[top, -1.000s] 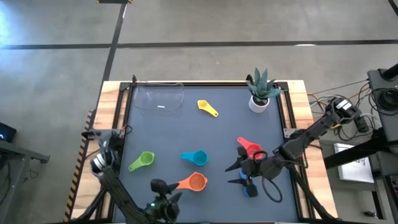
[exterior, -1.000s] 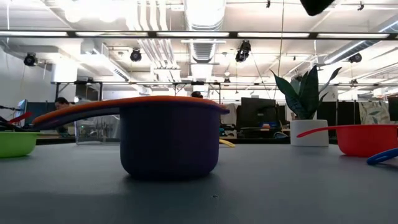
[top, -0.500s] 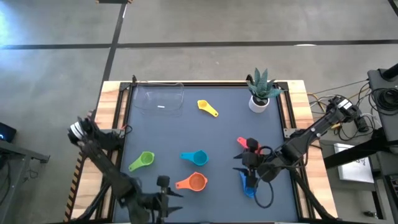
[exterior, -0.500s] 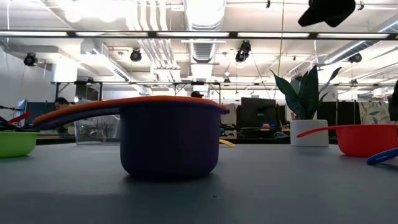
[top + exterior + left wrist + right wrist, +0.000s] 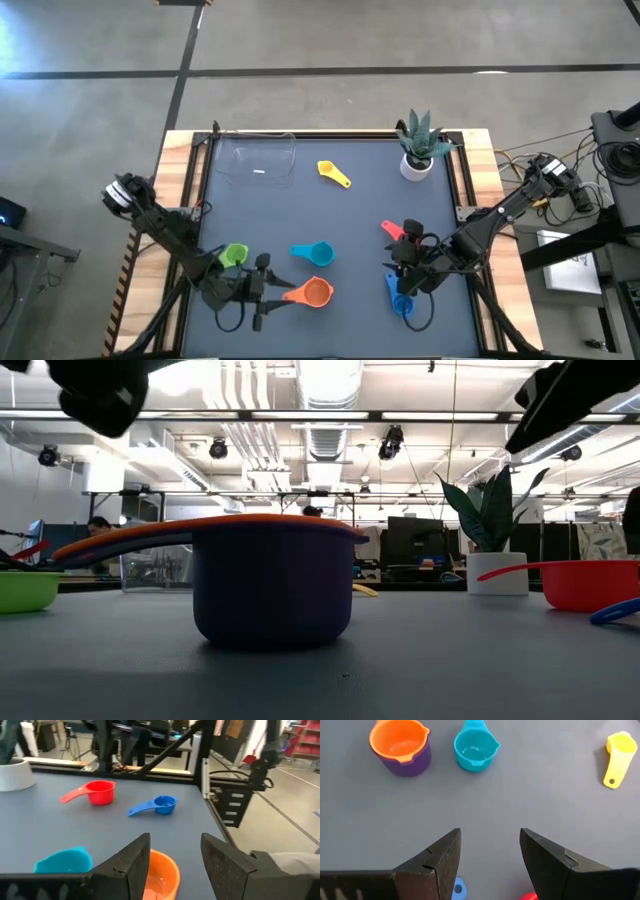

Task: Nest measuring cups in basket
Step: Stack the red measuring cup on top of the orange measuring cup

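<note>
From above, the basket at upper left holds no cups; yellow, red, green, light blue, blue and orange lie scattered. In the low view, orange sits inside purple, the only nesting done. The wrist views show the left gripper parted above orange, and the right gripper wide, empty

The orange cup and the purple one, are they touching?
Touching. The right wrist view shows the orange cup nested inside the purple cup, its rim resting on the purple one's.
</note>
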`<state>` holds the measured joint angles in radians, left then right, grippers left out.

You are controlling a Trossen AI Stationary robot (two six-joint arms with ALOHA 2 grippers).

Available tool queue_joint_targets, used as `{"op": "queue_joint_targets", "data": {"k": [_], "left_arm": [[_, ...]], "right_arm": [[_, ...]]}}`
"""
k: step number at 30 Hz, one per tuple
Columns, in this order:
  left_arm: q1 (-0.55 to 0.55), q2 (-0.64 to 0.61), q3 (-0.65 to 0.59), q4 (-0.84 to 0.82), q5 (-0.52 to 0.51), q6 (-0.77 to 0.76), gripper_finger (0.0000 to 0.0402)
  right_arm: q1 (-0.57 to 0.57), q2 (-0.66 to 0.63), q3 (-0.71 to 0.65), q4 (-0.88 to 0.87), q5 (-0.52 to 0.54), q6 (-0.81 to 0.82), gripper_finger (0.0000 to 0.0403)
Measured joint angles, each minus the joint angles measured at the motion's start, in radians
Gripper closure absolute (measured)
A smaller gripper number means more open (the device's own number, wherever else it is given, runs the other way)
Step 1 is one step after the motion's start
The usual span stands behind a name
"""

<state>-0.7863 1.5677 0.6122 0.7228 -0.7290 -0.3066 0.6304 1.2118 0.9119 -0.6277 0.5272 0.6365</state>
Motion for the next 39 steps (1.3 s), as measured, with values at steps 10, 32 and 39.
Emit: {"op": "queue_joint_targets", "data": {"k": [10, 32, 39], "left_arm": [[0.065, 0.001, 0.105, -0.13, 0.001, 0.126, 0.0243], [0.516, -0.209, -0.034, -0.175, 0.341, 0.268, 0.029], [0.53, -0.262, -0.147, -0.017, 0.348, 0.382, 0.0308]], "right_arm": [[0.0, 0.0, -0.027, 0.063, 0.121, -0.051, 0.0209], [-0.372, -0.092, -0.141, 0.413, -0.159, -0.591, 0.0209], [-0.433, -0.087, -0.154, 0.495, -0.203, -0.674, 0.0209]]}}
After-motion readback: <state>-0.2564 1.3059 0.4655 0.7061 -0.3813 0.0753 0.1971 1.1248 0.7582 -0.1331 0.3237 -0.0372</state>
